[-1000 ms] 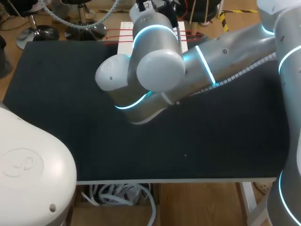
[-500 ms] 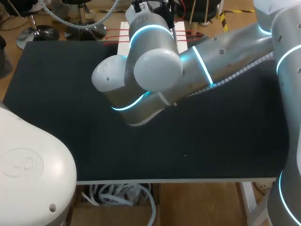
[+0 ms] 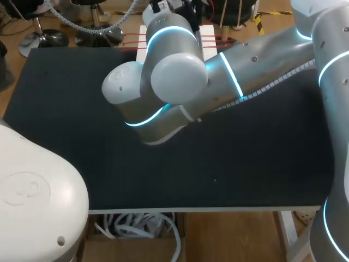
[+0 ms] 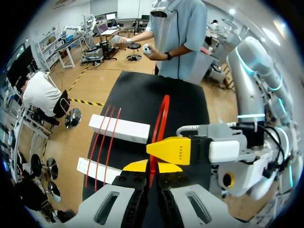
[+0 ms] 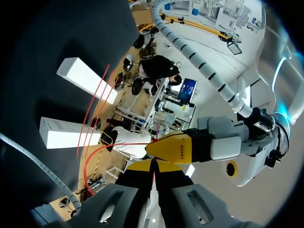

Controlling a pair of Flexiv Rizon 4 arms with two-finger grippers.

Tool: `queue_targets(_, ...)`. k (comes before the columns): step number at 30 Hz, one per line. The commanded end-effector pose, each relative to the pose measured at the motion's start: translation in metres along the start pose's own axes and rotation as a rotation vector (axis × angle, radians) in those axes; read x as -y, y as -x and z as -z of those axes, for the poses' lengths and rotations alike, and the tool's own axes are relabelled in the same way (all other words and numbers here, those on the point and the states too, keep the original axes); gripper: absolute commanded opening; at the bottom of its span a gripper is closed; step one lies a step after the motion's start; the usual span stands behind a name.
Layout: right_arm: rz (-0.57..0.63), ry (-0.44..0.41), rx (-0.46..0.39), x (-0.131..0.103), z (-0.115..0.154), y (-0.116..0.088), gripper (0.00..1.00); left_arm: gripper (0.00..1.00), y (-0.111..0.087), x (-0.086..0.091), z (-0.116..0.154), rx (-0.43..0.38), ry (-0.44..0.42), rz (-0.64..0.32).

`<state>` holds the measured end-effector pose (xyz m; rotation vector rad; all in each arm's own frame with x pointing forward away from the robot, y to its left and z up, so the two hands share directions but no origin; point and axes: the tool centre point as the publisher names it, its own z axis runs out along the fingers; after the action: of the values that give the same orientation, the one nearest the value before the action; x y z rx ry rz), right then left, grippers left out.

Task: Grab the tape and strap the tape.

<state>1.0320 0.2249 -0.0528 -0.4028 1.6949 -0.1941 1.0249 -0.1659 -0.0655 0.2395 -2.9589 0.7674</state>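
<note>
Because the red tape (image 4: 166,99) is a thin, limp loop, likely light, stretchy and apt to slip, it wants a firm pinch on its flat sides; left pincer (image 4: 151,166) and right pincer (image 5: 152,167) are both clamped on it, held up near the white blocks (image 4: 118,128) on the counter (image 3: 65,109)

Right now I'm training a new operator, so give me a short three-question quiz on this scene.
1. True or false: the red tape lies loose on the table, touched by no gripper.
2. How many white blocks have red strands stretched across them? A one, B two, C four.
3. Fill in: the left gripper is shut on the ____.
Key: 1 false; 2 B; 3 red tape.
</note>
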Motion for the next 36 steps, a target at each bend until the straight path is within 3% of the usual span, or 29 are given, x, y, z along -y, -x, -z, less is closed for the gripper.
queue_targets(1, 0.003, 0.009, -0.005, 0.001, 0.001, 0.004, 0.00, 0.00, 0.000, 0.002, 0.000, -0.001, 0.003, 0.000)
queue_targets(5, -0.002, 0.016, -0.001, 0.007, 0.002, 0.004, 0.00, 0.00, 0.000, 0.002, 0.000, -0.001, 0.003, 0.000)
queue_targets(7, -0.003, 0.019, 0.001, 0.011, 0.002, 0.004, 0.15, 0.00, 0.000, 0.002, 0.000, -0.001, 0.003, 0.000)
queue_targets(12, -0.002, 0.021, 0.003, 0.019, 0.002, 0.001, 0.31, 0.00, 0.000, 0.002, 0.000, -0.001, 0.003, 0.000)
queue_targets(19, -0.004, 0.030, 0.001, 0.031, 0.008, 0.000, 0.24, 0.00, 0.000, 0.002, 0.000, -0.001, 0.003, 0.000)
queue_targets(21, -0.007, 0.038, 0.001, 0.034, 0.011, 0.000, 0.16, 0.00, 0.000, 0.002, 0.000, -0.001, 0.003, 0.000)
queue_targets(24, -0.012, 0.051, 0.003, 0.038, 0.018, 0.000, 0.15, 0.00, 0.000, 0.002, 0.000, -0.001, 0.003, 0.000)
queue_targets(29, -0.023, 0.074, 0.008, 0.047, 0.030, 0.001, 0.25, 0.00, 0.000, 0.002, 0.000, -0.001, 0.003, 0.000)
queue_targets(33, -0.032, 0.091, 0.010, 0.060, 0.039, 0.003, 0.25, 0.00, 0.000, 0.002, 0.000, -0.001, 0.003, 0.000)
queue_targets(36, -0.041, 0.095, 0.008, 0.074, 0.037, 0.006, 0.31, 0.00, 0.000, 0.002, 0.000, -0.001, 0.003, 0.000)
